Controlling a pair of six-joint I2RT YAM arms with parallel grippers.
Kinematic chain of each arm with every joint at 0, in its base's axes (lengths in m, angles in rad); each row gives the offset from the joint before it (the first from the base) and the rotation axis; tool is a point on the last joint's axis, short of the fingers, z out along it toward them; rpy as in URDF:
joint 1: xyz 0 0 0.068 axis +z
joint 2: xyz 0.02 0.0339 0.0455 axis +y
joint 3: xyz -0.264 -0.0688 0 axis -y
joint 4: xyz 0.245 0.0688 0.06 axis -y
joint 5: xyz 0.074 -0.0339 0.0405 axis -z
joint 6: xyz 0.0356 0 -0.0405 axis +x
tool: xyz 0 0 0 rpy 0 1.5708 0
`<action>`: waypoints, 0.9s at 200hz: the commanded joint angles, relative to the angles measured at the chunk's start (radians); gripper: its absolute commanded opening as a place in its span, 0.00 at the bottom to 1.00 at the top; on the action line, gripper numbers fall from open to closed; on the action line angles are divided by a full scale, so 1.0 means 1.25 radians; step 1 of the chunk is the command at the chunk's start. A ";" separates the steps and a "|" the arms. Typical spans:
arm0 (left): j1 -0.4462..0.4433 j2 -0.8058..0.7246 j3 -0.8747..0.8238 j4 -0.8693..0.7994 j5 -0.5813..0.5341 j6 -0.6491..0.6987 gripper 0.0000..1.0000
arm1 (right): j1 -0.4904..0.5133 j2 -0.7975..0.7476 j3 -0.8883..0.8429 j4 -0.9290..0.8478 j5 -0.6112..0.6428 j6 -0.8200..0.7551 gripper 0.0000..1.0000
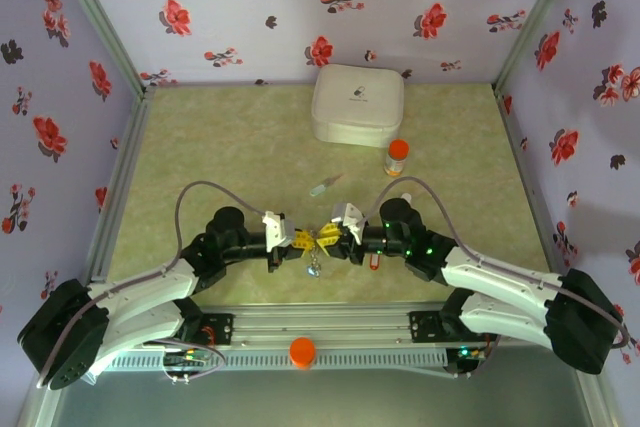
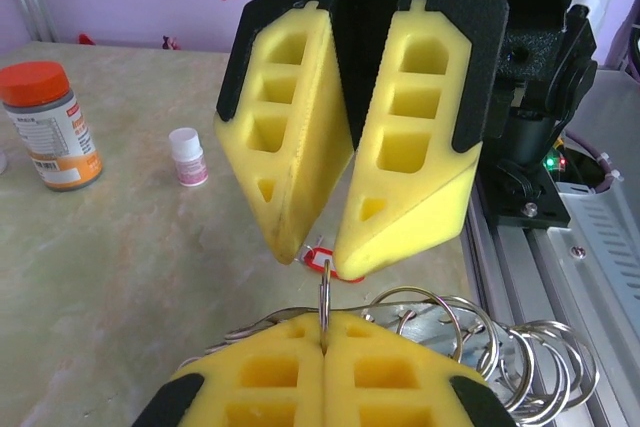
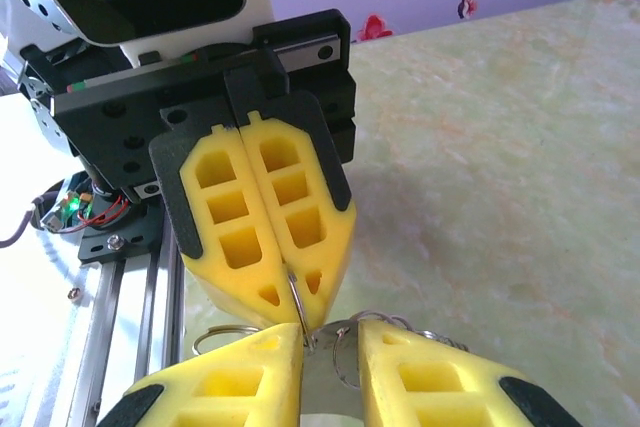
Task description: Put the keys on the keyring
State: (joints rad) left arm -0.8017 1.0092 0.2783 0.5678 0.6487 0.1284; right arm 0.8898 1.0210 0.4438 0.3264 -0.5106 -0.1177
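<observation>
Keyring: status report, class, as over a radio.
Left claw shut on keyring. Right claw open, tips at the ring. Orange-capped bottle stands well aside.

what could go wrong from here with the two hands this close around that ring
1. The left hand pinches the thin ring only at its fingertips; it could twist or slip out, taking the bunch of rings with it.
2. The right hand has its fingers apart and empty, so it may close on nothing.
3. The hands are tip to tip and could bump.
</observation>
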 commanded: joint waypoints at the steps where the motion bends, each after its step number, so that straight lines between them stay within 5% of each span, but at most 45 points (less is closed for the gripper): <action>1: -0.004 0.000 -0.007 0.045 0.020 -0.005 0.00 | 0.002 0.009 0.002 0.036 -0.034 0.022 0.21; 108: -0.004 -0.010 -0.006 0.025 0.020 0.005 0.00 | 0.016 0.052 0.038 0.032 -0.065 0.012 0.05; 139: -0.004 -0.046 0.008 -0.054 -0.027 0.032 0.29 | 0.017 0.041 0.053 -0.014 -0.044 -0.012 0.00; 180: -0.006 -0.110 0.086 -0.327 -0.095 0.136 0.35 | 0.058 0.031 0.137 -0.239 0.083 -0.159 0.00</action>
State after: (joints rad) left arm -0.8017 0.9085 0.3153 0.3664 0.5880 0.1989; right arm 0.9314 1.0790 0.5316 0.1852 -0.5026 -0.1829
